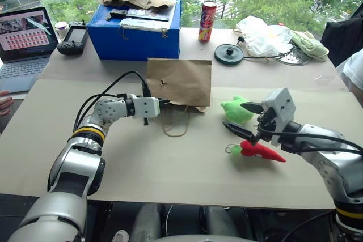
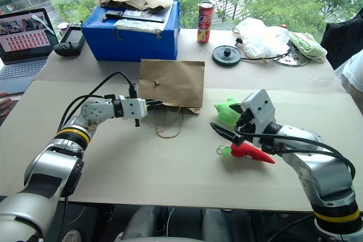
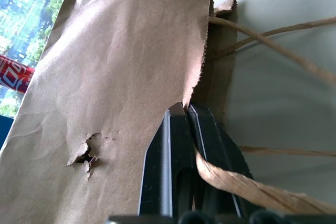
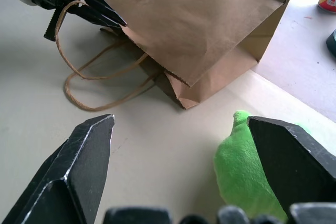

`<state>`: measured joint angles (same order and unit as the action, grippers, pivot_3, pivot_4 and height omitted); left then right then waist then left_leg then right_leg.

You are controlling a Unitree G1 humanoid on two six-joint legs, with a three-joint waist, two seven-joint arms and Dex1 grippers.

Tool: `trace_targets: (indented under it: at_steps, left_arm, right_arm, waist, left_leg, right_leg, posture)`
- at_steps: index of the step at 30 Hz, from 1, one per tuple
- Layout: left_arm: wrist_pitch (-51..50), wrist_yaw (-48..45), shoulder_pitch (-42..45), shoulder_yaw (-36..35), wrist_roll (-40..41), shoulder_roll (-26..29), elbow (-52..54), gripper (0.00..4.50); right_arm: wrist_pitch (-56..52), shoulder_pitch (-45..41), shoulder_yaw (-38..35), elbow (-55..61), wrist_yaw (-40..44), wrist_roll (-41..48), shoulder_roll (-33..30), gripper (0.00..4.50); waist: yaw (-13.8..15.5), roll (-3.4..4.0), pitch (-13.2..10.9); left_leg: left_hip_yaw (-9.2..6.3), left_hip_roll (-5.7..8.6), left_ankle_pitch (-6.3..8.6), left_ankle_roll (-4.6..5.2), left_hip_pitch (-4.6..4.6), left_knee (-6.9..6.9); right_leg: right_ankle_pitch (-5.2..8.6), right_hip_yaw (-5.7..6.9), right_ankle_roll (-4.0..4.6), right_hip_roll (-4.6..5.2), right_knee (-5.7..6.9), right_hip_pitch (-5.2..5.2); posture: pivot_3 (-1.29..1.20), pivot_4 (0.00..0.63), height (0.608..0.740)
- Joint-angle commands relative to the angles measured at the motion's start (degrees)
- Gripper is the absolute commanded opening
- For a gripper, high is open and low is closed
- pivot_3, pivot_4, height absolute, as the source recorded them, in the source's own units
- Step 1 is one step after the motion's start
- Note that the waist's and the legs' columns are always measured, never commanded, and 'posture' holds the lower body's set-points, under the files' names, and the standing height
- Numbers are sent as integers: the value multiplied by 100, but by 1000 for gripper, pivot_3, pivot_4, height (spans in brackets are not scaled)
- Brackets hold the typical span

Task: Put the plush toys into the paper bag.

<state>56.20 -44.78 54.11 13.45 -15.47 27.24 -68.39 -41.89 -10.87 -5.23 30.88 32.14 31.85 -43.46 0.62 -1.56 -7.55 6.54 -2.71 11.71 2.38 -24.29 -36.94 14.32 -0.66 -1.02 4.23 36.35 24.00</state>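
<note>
From the head view, my left gripper (image 1: 164, 101) is pinched on the top edge of the plain brown kraft paper bag (image 1: 180, 81), lifting it at table centre. My right gripper (image 1: 245, 118) gapes wide, the rounded bright green plush toy (image 1: 236, 110) at its 11 o'clock and the red pepper-shaped plush toy (image 1: 262, 151) at 5. In the right wrist view, the green toy sits beside one finger (image 4: 294, 156), apart from the bag's mouth.

Paper bag, green toy and both grippers from our right wrist

Between our right gripper (image 4: 178, 156), its two black fingers (image 4: 79, 166) spread wide, we see pale table (image 4: 147, 145) and the green plush toy (image 4: 244, 174) just beside one finger. Beyond lies the brown paper bag (image 4: 199, 24), its mouth toward us, a small tear in its upper face, twine handles (image 4: 94, 85) looping on the table. Our left gripper (image 4: 118, 23) pinches the bag's upper edge at one corner.
</note>
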Motion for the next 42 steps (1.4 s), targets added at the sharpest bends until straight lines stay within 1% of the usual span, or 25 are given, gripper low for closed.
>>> trace_targets:
  at_steps: [1,3,5,7,10,13,16,18,20,21,22,23,25,26,27,28,29,30,31,36,42]
  left_arm:
    - [-155,-584,182,-292,629,31,313,46]
    - [-367,-1033,152,-421,1002,42,526,46]
    - [-786,-1564,72,-561,1446,85,892,46]
    - [-1320,-1984,-27,-706,1865,140,1340,46]
    - [-2118,-2399,-231,-801,2239,289,2072,46]
    - [-3027,-2586,-502,-831,2485,442,2871,46]
    - [-3969,-2514,-732,-918,2752,481,3646,46]
    - [-4481,-2362,-852,-961,2835,482,4113,46]
    - [-4827,-2206,-975,-973,2844,479,4533,0]
    - [-4926,-2141,-1020,-979,2831,479,4676,0]
    - [-5028,-2072,-1057,-991,2825,473,4810,0]
    - [-5123,-2021,-1088,-999,2823,468,4928,0]
    - [-5351,-1935,-1165,-1004,2841,461,5221,0]
    - [-5461,-1902,-1220,-1000,2856,460,5384,0]
    - [-5558,-1878,-1276,-992,2873,457,5533,0]
    - [-5657,-1848,-1328,-982,2882,446,5663,0]
    - [-5741,-1825,-1368,-979,2884,438,5763,0]
    - [-5814,-1793,-1388,-974,2879,424,5846,0]
    - [-5873,-1762,-1395,-973,2877,411,5904,0]
    - [-6003,-1616,-1359,-998,2842,339,6062,0]
    - [-6447,-1363,-1215,-1137,3014,246,6150,0]
  right_arm:
    - [-50,-150,-93,144,-59,-30,22,4500]
    - [-64,-159,-83,164,-73,-22,32,4500]
    - [-86,-151,-28,222,-87,-16,51,4500]
    - [-132,-156,51,296,-116,-12,92,4500]
    - [-220,-209,217,433,-185,-3,204,4500]
    - [-379,-396,542,624,-354,-5,450,4500]
    - [-544,-618,801,726,-544,-4,737,4500]
    - [-648,-850,1126,659,-751,-74,1102,4500]
    - [-700,-1057,1562,415,-1005,-304,1516,3983]
    - [-713,-1113,1700,316,-1098,-419,1642,3827]
    - [-721,-1158,1772,189,-1213,-514,1801,3211]
    - [-721,-1188,1793,82,-1321,-583,1938,3030]
    - [-681,-1283,1879,-240,-1559,-843,2186,2326]
    - [-617,-1347,1933,-416,-1665,-989,2307,2085]
    - [-543,-1432,1998,-614,-1765,-1151,2419,1690]
    - [-442,-1535,2021,-883,-1895,-1302,2592,1065]
    - [-375,-1604,2022,-1071,-1975,-1413,2726,619]
    - [-322,-1673,2062,-1293,-2093,-1576,2820,502]
    - [-275,-1722,2111,-1498,-2194,-1736,2894,77]
    - [-339,-1857,2188,-2281,-2591,-2341,3226,28]
    - [-574,-1716,2535,-2518,-2426,-2729,3191,28]
  waist:
    - [0,0,0]
    - [-1,0,0]
    - [-5,0,0]
    - [-10,0,0]
    - [-44,1,0]
    - [-100,1,1]
    - [-131,1,0]
    - [-131,1,0]
    - [-135,1,1]
    - [-137,1,1]
    - [-137,2,1]
    - [-136,2,1]
    - [-133,3,1]
    - [-131,3,1]
    - [-132,3,1]
    - [-122,3,1]
    - [-124,3,1]
    - [-131,3,1]
    - [-135,3,1]
    - [-144,4,2]
    - [-145,4,2]
  left_leg:
    - [0,0,0,0,0,0]
    - [0,0,0,0,0,-1]
    - [0,-1,0,0,-1,-1]
    - [0,-2,0,0,-2,-1]
    - [-1,-3,0,0,0,-2]
    - [-5,-7,0,0,1,-2]
    - [-7,-10,-1,0,1,-9]
    - [-8,-10,-1,0,1,-14]
    - [-9,-10,-1,0,3,-21]
    - [-9,-11,-1,-1,4,-22]
    - [-10,-13,-2,-1,5,-24]
    - [-10,-12,-2,-2,4,-24]
    - [-9,-12,-2,-2,4,-24]
    - [-8,-11,-2,-2,5,-24]
    - [-7,-11,-2,-2,4,-24]
    - [-6,-10,-3,-3,2,-25]
    - [-8,-11,-3,-3,3,-24]
    - [-7,-12,-3,-3,3,-24]
    - [-7,-11,-3,-3,3,-23]
    - [-6,-12,-4,-5,5,-20]
    - [-6,-12,-4,-5,2,-17]
  right_leg:
    - [0,0,0,0,0,0]
    - [0,0,0,0,0,1]
    - [0,1,0,-1,-1,0]
    - [0,0,0,-2,0,1]
    - [0,-1,0,-4,1,0]
    - [0,-3,0,-10,4,0]
    - [0,-6,1,-14,21,2]
    - [0,-6,0,-14,33,2]
    - [0,-7,1,-15,36,2]
    - [0,-8,1,-17,38,2]
    - [1,-9,1,-20,40,3]
    - [1,-10,1,-20,40,3]
    - [0,-11,1,-19,41,3]
    - [0,-12,1,-19,40,2]
    - [0,-12,1,-17,41,2]
    - [0,-12,1,-17,41,3]
    - [0,-10,2,-18,41,3]
    - [0,-11,2,-19,41,3]
    - [0,-12,2,-20,41,3]
    - [0,-13,2,-21,42,5]
    - [0,-13,3,-19,54,6]
  posture:
    - [0,150,739]
    - [0,150,739]
    - [0,150,739]
    - [0,150,739]
    - [0,150,739]
    - [0,150,739]
    - [0,150,739]
    - [0,150,739]
    - [0,150,739]
    - [0,150,739]
    - [0,150,739]
    - [0,150,739]
    - [0,150,739]
    - [0,150,739]
    - [0,150,739]
    - [0,150,739]
    - [0,150,739]
    - [0,150,739]
    - [0,150,739]
    - [0,150,739]
    - [0,150,739]
